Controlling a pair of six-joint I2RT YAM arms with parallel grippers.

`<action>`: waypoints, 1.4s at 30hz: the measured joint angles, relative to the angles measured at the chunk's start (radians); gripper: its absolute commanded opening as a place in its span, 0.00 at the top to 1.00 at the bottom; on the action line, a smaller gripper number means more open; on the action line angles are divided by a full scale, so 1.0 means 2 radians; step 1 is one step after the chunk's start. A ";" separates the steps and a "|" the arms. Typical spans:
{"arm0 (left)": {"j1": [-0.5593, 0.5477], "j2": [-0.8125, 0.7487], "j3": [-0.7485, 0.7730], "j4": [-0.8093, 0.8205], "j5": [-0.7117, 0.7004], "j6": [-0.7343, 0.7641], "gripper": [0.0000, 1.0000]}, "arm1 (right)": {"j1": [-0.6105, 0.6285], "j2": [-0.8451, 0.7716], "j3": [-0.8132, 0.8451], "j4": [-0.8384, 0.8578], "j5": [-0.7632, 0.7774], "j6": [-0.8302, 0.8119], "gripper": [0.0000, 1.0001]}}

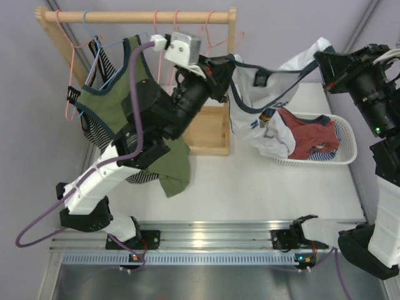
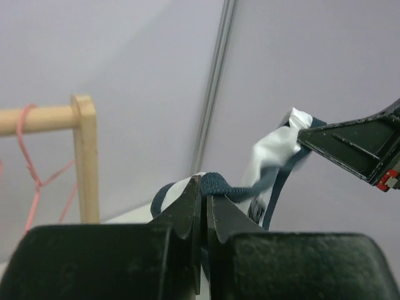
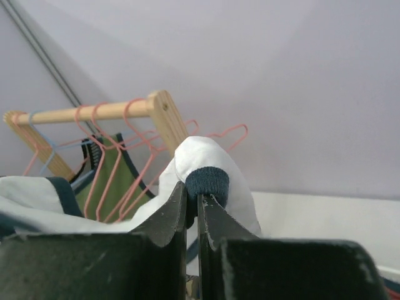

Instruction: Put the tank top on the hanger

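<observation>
top external showed left gripper (image 1: 229, 64) clamped shut on a navy strap of the tank top (image 1: 262, 109), right gripper (image 1: 320, 57) pinching its other strap; fabric stretched between both claws, sagging below toward the basket (image 1: 350, 134).

Soft, even light is filling every view, casting only faint shadows on the worktop (image 1: 262, 187). Glare is streaking the metal rail (image 1: 206, 232). Near fingers (image 2: 184, 215) are rendering dark and blurred.

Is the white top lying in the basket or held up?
Held up: the tank top hangs stretched between left gripper and right gripper, both pinching its navy trim.
</observation>
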 measured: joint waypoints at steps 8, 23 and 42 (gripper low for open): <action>-0.001 -0.020 0.078 -0.021 0.014 0.058 1.00 | 0.001 -0.016 0.000 0.099 -0.039 0.027 1.00; -0.001 -0.096 -0.087 -0.035 -0.025 0.056 1.00 | 0.001 -0.066 -0.182 0.168 -0.103 0.069 1.00; -0.001 -0.216 -0.552 -0.160 -0.084 -0.278 1.00 | 0.078 -0.228 -0.627 0.078 0.001 0.137 1.00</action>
